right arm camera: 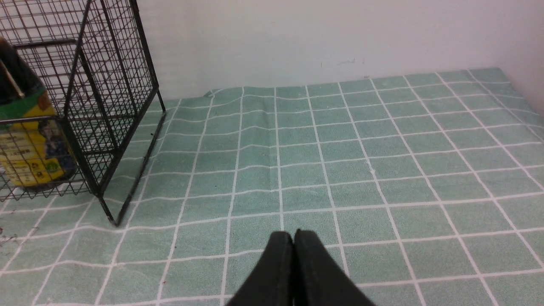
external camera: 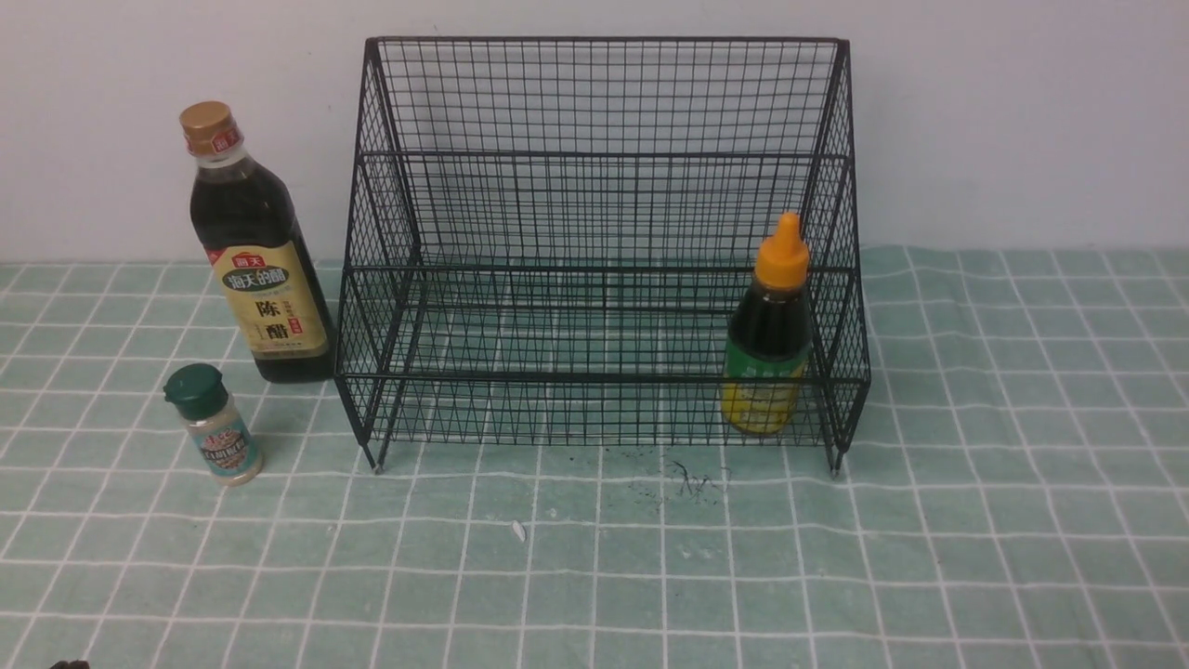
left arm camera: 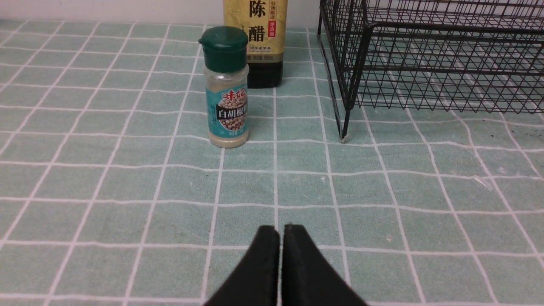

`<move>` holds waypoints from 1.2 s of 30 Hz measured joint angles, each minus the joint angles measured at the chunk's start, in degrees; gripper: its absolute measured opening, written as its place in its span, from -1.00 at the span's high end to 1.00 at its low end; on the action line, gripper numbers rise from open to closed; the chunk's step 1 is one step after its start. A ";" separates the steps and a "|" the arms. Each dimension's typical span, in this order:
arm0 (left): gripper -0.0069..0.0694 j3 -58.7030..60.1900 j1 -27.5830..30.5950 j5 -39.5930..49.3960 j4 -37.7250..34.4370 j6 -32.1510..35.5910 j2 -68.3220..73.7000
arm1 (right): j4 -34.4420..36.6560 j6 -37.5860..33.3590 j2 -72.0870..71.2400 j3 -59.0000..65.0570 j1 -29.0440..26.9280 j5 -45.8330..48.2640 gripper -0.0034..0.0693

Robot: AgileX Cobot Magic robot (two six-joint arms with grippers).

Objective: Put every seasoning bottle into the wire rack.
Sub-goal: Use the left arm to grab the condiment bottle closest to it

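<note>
By my reading the task is about one third done. Of the three seasoning bottles, only the squat dark bottle with an orange nozzle and yellow-green label [external camera: 769, 344] is inside the large black two-tier wire-mesh rack [external camera: 557, 376], where it stands upright on the lower tier at the robot's right end. The upper tier and the remainder of the lower tier hold nothing. The tall dark vinegar bottle with a gold cap and tan label [external camera: 255, 269] stands upright on the green checked cloth [external camera: 975, 520] covering the tabletop. It is outside the rack, just beside its left side, and I cannot tell whether it touches the wire. The tiny clear shaker with a green lid [external camera: 216, 427] stands upright in front of that bottle, nearer the robot and apart from the rack. Both of these are left to place. The left end effector [left arm camera: 280, 231] has its jaws pressed together with nothing between them, low over bare cloth and pointing toward the shaker. The right end effector [right arm camera: 293, 236] is likewise closed and empty, over bare cloth to the right of the rack. Neither is near a grasp, and the left one would need to spread its jaws before taking either bottle.
</note>
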 joint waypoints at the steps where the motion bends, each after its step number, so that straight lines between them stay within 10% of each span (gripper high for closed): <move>1: 0.83 0.00 0.00 0.00 0.00 -0.30 0.00 | 0.00 0.00 0.00 0.00 0.00 0.00 0.94; 25: 0.83 0.06 0.00 -1.75 -0.55 -0.30 0.00 | 0.04 0.00 0.00 0.00 0.00 0.00 0.94; 36: 0.83 0.11 0.00 -28.20 -23.28 -7.19 0.00 | 0.04 0.00 0.00 0.00 0.00 0.05 0.94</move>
